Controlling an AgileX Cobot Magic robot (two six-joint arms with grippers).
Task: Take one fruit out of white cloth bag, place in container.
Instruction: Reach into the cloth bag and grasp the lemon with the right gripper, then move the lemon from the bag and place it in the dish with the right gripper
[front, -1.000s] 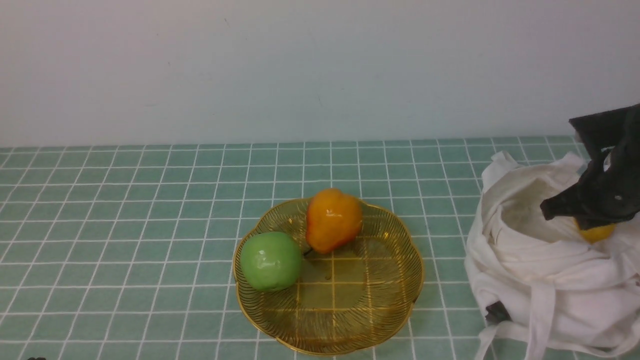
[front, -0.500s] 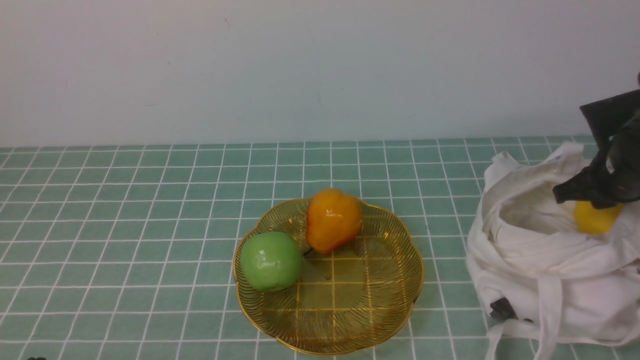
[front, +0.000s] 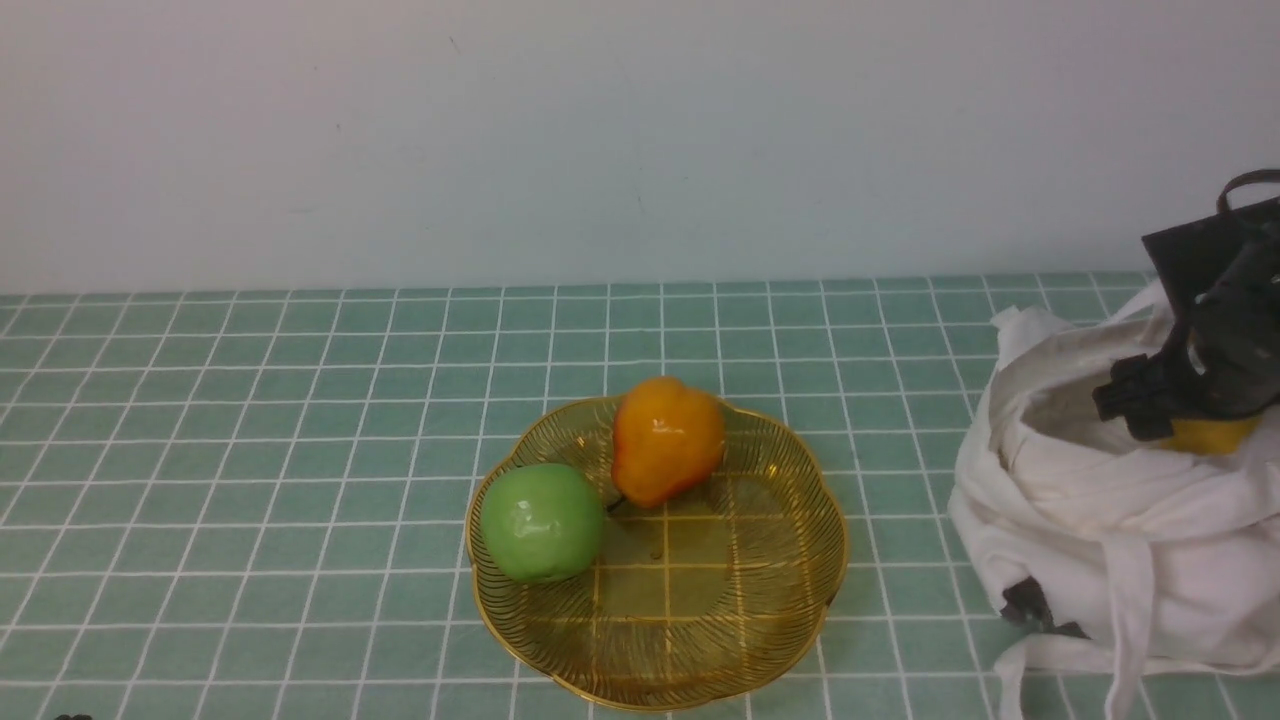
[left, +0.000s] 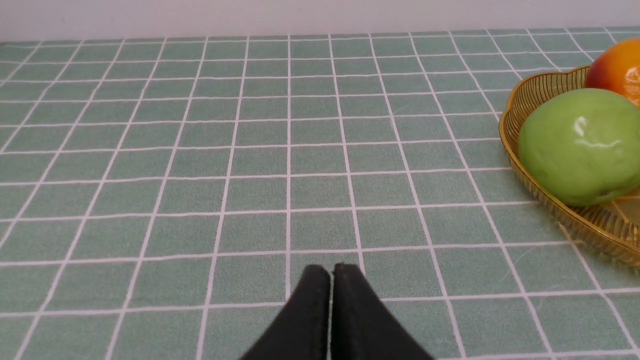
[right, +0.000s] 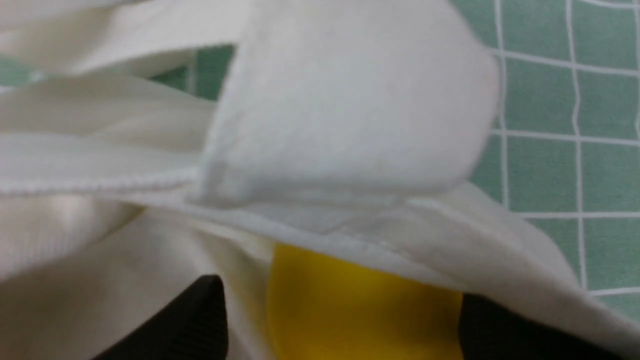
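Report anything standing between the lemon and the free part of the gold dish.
The white cloth bag's rim folds over the lemon between the right tool's open fingers, and its wall faces the dish. Past it nothing visible blocks; apple and pear sit in the dish's left part.

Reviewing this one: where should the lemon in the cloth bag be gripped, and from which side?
Grip the lemon across its broad middle, from above through the open mouth of the bag: cloth folds wrap its sides, leaving only the top exposed.

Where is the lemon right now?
Far right in the front view: the lemon sits in the open white bag, between the right hand's open fingers, right of the gold dish.
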